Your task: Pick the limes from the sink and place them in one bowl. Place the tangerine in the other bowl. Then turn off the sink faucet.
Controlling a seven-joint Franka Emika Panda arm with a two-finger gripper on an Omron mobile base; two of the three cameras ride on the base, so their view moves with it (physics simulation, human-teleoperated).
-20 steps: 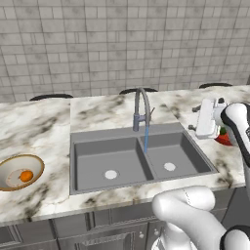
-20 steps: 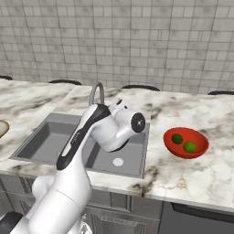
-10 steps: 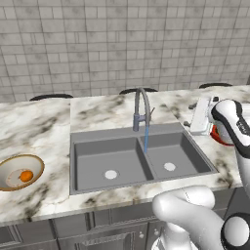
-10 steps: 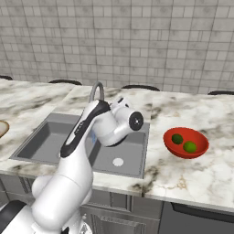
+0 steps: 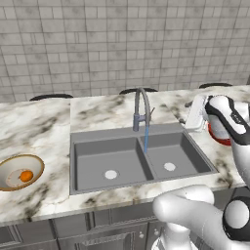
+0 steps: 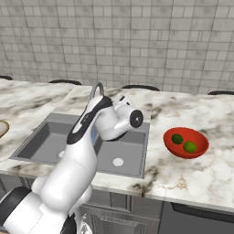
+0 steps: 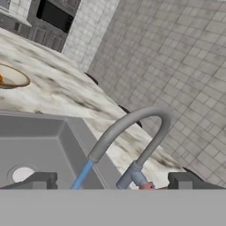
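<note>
Both limes (image 6: 177,139) lie in the red bowl (image 6: 201,142) on the counter right of the sink (image 5: 88,166), the darker one just beside the lighter one (image 6: 190,146). The tangerine (image 5: 26,176) sits in the tan bowl (image 5: 10,168) well apart on the left. With the fruit sorted and both basins bare, what remains is judged to be the faucet (image 5: 140,110), which runs a thin blue stream into the right basin.

Over the last second the arm has swung from the red bowl's side toward the faucet. In the left base view the white hand that stood farther right now sits nearer the sink's right rim; in the right base view the wrist has turned in front of the spout. The hand view faces the arched spout, the collar and the stream.

The gripper (image 7: 112,181) holds nothing, its fingertips (image 7: 42,180) spread wide to either side of the faucet's base. The side lever looks like the thin rod by the spout, though it is too small here to be sure. This shift suggests the robot is lining up to push the lever and shut off the water.
</note>
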